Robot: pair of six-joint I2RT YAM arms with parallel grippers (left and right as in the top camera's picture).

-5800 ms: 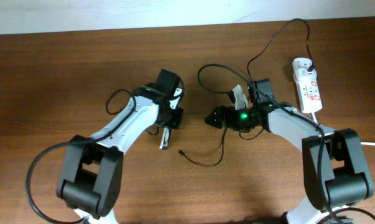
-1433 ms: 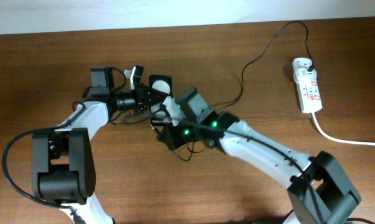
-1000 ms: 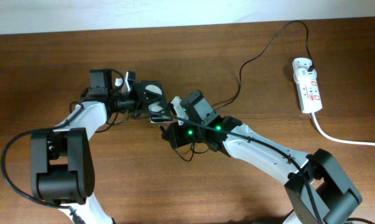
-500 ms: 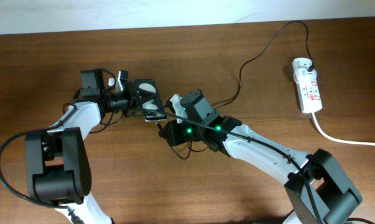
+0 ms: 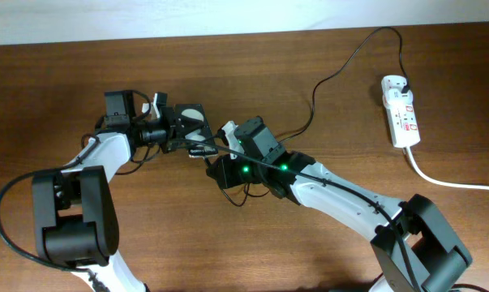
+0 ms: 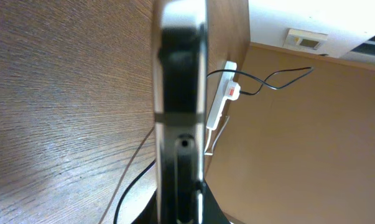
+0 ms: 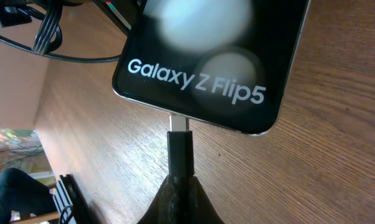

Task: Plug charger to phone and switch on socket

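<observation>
My left gripper (image 5: 186, 135) is shut on the phone (image 5: 193, 122), a black slab held off the table left of centre. In the left wrist view the phone (image 6: 180, 74) shows edge-on between the jaws. My right gripper (image 5: 215, 159) is shut on the charger's small black plug tip (image 7: 180, 152). The tip's metal end meets the bottom edge of the phone (image 7: 206, 56), and a little metal still shows. The charger's thin black cable (image 5: 325, 79) runs back to the white socket (image 5: 400, 109) at the far right.
The socket's thick white cord (image 5: 447, 180) trails off the right edge of the brown wooden table (image 5: 66, 81). Slack cable loops lie under the right arm (image 5: 341, 191). In the left wrist view the socket (image 6: 219, 109) shows beyond the phone.
The left gripper carried the phone leftward and then settled. The right gripper followed with the plug tip, bringing it to the phone's bottom edge.
</observation>
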